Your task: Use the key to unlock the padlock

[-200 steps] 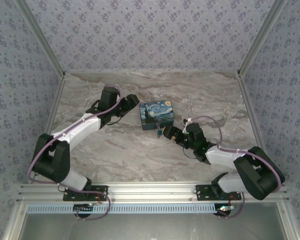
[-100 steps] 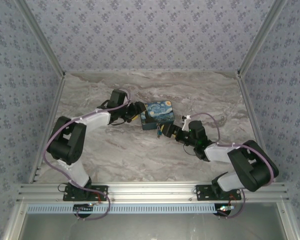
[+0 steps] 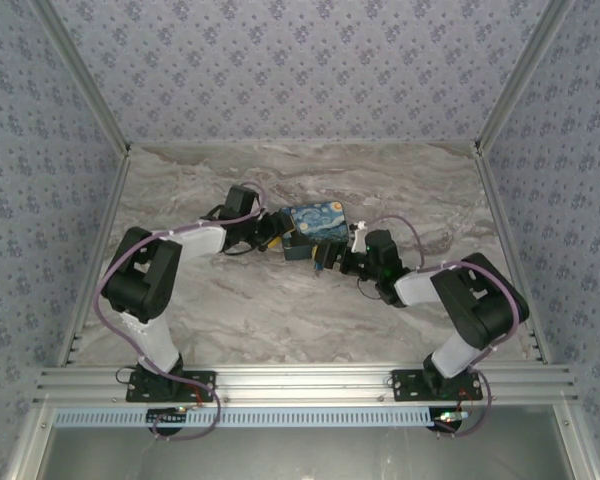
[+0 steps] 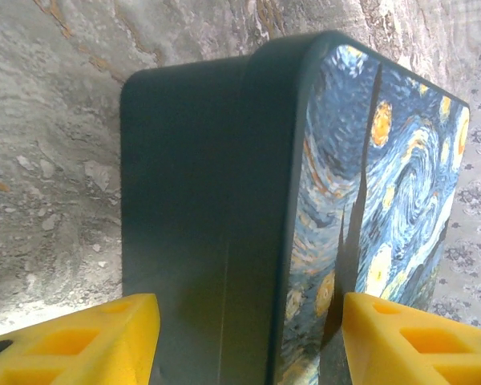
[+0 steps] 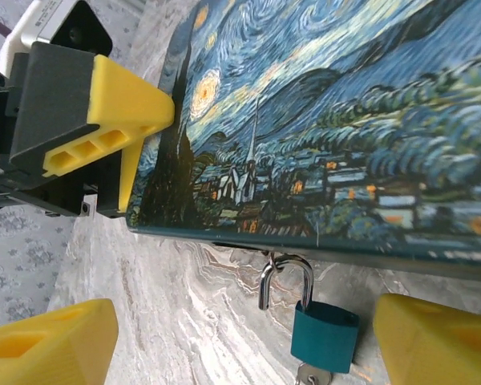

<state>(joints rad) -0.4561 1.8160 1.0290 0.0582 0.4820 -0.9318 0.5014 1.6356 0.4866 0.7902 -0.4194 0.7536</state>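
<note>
The padlock (image 5: 325,337) is hanging under the front edge of the box (image 5: 345,120), looking tiny, light, wobbly; pinching its key (image 5: 309,374) seems best; right gripper (image 5: 244,325) is sitting spread apart around it; left gripper (image 4: 248,337) is hugging the box; squeezing or not, I cannot tell.

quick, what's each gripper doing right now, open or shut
Left gripper: straddles the blue-and-yellow starry-night printed box; whether it clamps cannot be told.
Right gripper: open, holding nothing, straddling the small teal padlock with its silvery shackle.
</note>
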